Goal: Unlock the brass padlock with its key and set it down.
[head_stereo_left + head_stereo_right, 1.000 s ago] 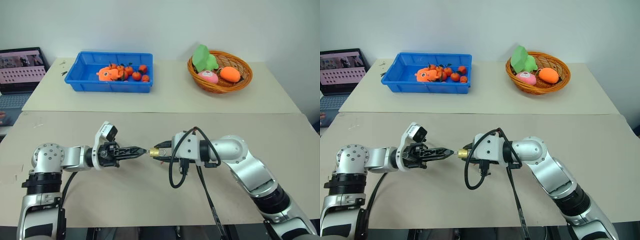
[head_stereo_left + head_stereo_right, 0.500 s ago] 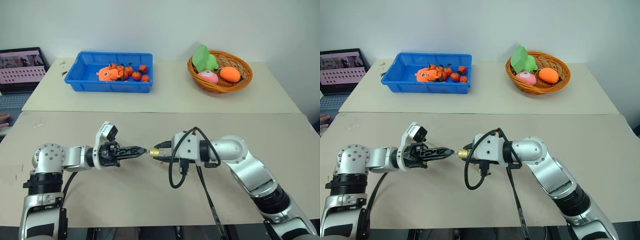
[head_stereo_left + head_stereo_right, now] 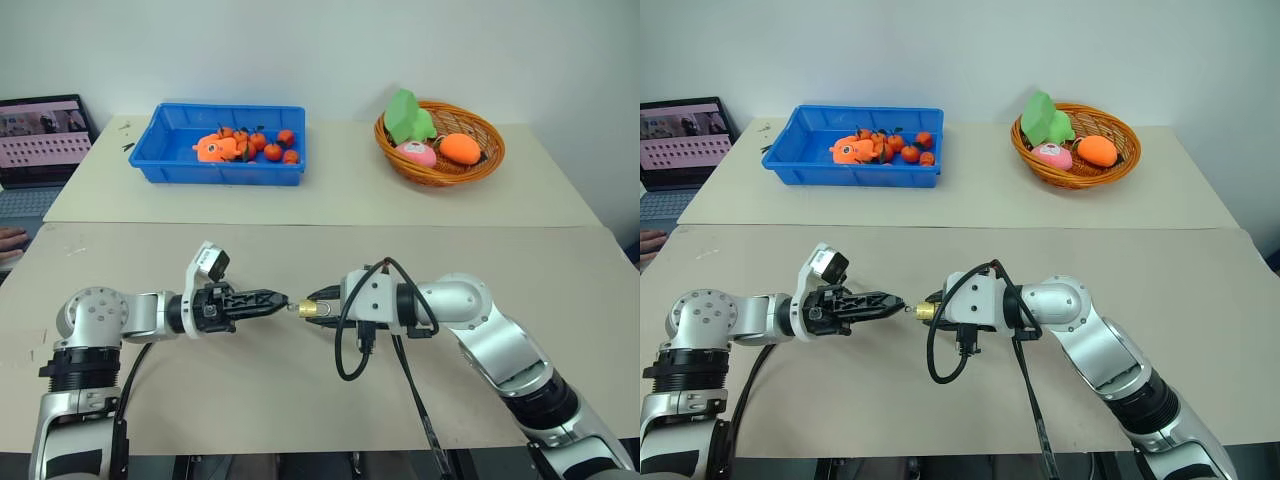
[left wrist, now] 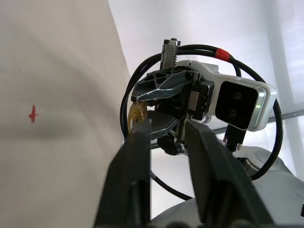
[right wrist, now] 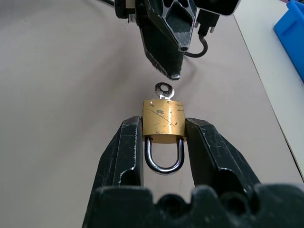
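Note:
The brass padlock [image 5: 164,121] is small and gold, with a silver shackle whose two legs both meet the body. My right gripper [image 5: 165,125] is shut on its sides and holds it above the beige table [image 3: 300,400]. A silver key [image 5: 164,90] sticks out of the padlock's base toward my left gripper [image 3: 283,298]. That gripper points level at the key from the left. Its fingers [image 4: 137,156] stand apart, and their tips sit just short of the key's head without touching it.
A blue bin [image 3: 225,172] with small oranges and a wicker basket [image 3: 440,168] of toy food stand on the far table. A laptop [image 3: 40,135] is at the far left, with a person's hand [image 3: 10,238] at the edge. A black cable [image 3: 345,360] loops under my right wrist. A red mark [image 4: 32,114] is on the tabletop.
My left gripper has opened and let go of the key, which stays in the padlock. A small gap now shows between its tips and the key. The right gripper has moved slightly.

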### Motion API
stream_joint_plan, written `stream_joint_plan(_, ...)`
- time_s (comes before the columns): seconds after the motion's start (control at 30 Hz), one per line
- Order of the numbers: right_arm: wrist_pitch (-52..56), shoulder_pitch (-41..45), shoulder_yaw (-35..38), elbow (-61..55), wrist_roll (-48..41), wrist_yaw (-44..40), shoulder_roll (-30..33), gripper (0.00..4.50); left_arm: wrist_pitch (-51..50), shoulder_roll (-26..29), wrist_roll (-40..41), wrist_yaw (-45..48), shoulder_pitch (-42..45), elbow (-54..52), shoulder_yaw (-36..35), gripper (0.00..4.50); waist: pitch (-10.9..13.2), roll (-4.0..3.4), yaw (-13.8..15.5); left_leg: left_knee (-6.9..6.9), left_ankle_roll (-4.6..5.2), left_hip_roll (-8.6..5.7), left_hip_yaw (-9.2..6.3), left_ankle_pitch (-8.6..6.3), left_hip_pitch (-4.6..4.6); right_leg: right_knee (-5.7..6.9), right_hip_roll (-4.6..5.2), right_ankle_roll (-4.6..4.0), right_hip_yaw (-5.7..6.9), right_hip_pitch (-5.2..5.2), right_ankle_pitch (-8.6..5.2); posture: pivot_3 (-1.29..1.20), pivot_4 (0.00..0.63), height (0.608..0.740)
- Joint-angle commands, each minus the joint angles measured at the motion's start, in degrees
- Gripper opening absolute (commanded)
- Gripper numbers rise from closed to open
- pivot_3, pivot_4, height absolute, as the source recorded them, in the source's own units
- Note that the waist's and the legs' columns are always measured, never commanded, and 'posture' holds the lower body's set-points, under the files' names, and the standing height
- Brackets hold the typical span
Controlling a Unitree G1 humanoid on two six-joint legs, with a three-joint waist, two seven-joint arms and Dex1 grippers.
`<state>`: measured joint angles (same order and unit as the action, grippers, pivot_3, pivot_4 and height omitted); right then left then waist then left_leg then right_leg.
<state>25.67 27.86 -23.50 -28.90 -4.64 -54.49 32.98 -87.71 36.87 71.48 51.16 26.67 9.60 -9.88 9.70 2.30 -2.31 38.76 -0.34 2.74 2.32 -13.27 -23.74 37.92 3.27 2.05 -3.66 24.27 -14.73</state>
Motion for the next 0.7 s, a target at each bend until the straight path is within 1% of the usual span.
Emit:
stream_joint_plan(0.03, -0.3, 0.6, 1.2, -2.8, -0.2, 0.7, 0.0, 0.93, 1.3, 1.8, -3.7, 3.3, -1.2, -0.1, 2.5, 2.72, 0.0, 0.0, 0.0, 0.0, 0.0, 0.0, 0.02, 0.0, 0.0, 0.0, 0.0, 0.0, 0.0, 0.0, 0.0, 0.0, 0.15, 0.74)
stream_joint_plan(0.23, -1.0, 2.9, 1.7, -4.5, 1.4, 0.1, 2.1, 0.93, 1.5, 1.5, -5.6, 5.8, 0.5, 2.6, 2.7, 2.72, 0.0, 0.0, 0.0, 0.0, 0.0, 0.0, 0.11, 0.0, 0.01, 0.01, -0.01, 0.0, 0.01, 0.0, -0.01, 0.0, 0.15, 0.74)
stream_joint_plan(0.4, 2.6, 4.1, 3.5, -7.3, -3.2, -0.2, 0.9, 0.93, -0.1, 1.0, -6.0, 6.5, 2.1, 4.2, 2.1, 2.72, 0.0, 0.0, 0.0, 0.0, 0.0, 0.01, 0.11, 0.0, -0.01, 0.01, -0.02, 0.0, 0.01, 0.02, -0.01, 0.0, 0.15, 0.74)
stream_joint_plan(0.7, 0.8, 2.8, 4.3, -3.5, -5.8, -0.2, 0.3, 0.93, -4.8, -1.6, -3.8, 4.6, 7.4, 8.7, -2.1, 2.72, 0.0, 0.01, 0.2, 0.02, 0.0, 0.0, 0.11, 0.0, -0.03, 0.0, -0.01, 0.0, 0.07, -0.01, -0.01, 0.0, 0.15, 0.74)
